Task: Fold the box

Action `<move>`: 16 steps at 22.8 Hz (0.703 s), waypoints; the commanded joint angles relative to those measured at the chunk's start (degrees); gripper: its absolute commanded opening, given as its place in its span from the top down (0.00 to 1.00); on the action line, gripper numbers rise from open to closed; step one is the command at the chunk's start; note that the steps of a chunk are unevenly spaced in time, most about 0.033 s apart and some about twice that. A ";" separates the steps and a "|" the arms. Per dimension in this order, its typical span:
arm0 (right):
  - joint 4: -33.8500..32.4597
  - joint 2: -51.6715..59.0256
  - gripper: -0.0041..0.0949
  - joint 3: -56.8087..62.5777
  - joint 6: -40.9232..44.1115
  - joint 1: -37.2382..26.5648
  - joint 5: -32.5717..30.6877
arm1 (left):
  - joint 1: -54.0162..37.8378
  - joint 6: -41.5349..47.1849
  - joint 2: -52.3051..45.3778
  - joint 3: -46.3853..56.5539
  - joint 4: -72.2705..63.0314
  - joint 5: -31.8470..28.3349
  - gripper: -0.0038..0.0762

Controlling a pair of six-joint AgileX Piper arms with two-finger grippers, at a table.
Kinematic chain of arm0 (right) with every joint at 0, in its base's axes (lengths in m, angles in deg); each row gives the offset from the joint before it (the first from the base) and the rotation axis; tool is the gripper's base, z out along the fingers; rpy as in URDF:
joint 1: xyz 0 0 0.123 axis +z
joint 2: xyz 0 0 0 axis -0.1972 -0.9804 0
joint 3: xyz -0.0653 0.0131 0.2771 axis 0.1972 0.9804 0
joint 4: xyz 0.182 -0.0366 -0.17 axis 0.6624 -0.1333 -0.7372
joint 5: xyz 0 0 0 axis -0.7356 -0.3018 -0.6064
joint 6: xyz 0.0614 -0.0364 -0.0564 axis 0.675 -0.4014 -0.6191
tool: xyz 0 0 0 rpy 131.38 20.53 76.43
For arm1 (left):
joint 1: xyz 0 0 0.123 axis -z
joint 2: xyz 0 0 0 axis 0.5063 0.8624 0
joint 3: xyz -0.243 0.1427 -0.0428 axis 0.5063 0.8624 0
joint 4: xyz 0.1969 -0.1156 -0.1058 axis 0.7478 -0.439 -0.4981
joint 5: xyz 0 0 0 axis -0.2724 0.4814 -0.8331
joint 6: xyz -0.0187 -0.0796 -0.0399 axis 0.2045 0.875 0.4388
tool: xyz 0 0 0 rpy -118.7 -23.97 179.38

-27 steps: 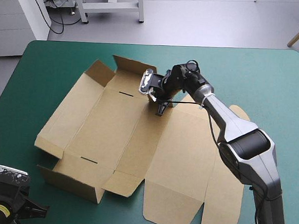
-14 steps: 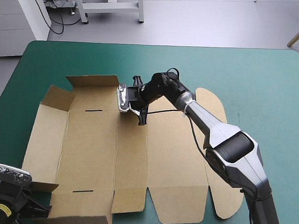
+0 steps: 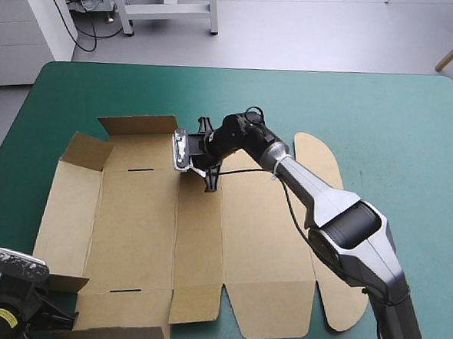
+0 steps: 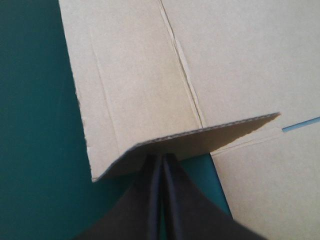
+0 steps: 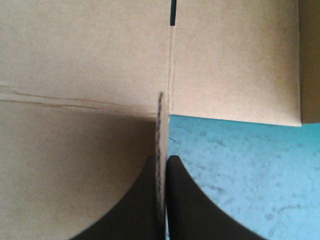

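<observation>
The right end effector (image 5: 161, 161) is pressed all but together on a thin flap (image 5: 161, 125) of the box (image 3: 138, 225), the board standing edge-on between its black fingers. This grip is at the box's far edge, near the middle of the sheet. The left end effector (image 4: 161, 159) is closed on nothing, by a small corner flap (image 4: 200, 142) at the box's near left, lifted a little off the teal-green tabletop (image 3: 383, 118).

The brown box lies open on the left and middle of the tabletop, reaching to the near edge. Most panels are flat. Two flaps (image 3: 137, 124) at the far left corner stand partly raised, and the rounded lid tabs (image 3: 319, 156) lie flat to the right.

The fold looks to be at an early stage. Creases are loosened and a few flaps are up, but no wall is raised and tucked, so the tray has yet to be formed.
</observation>
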 commanded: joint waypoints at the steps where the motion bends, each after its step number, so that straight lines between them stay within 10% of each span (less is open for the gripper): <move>1: 2.40 3.90 0.95 -2.00 2.69 0.38 -1.25 | 0.04 0.09 0.85 -1.15 0.14 -2.97 0.96; 8: -4.04 4.71 0.56 -2.00 10.06 0.38 -2.50 | 0.04 0.09 0.85 -1.15 0.14 -2.97 0.96; 11: -8.50 6.64 0.54 -2.00 12.57 0.38 -3.60 | 0.04 -0.38 0.85 -1.15 0.14 -2.97 0.96; 16: -40.94 13.65 0.54 -2.00 41.53 -0.13 -13.42 | 0.04 -0.38 0.85 -1.15 0.14 -2.87 0.96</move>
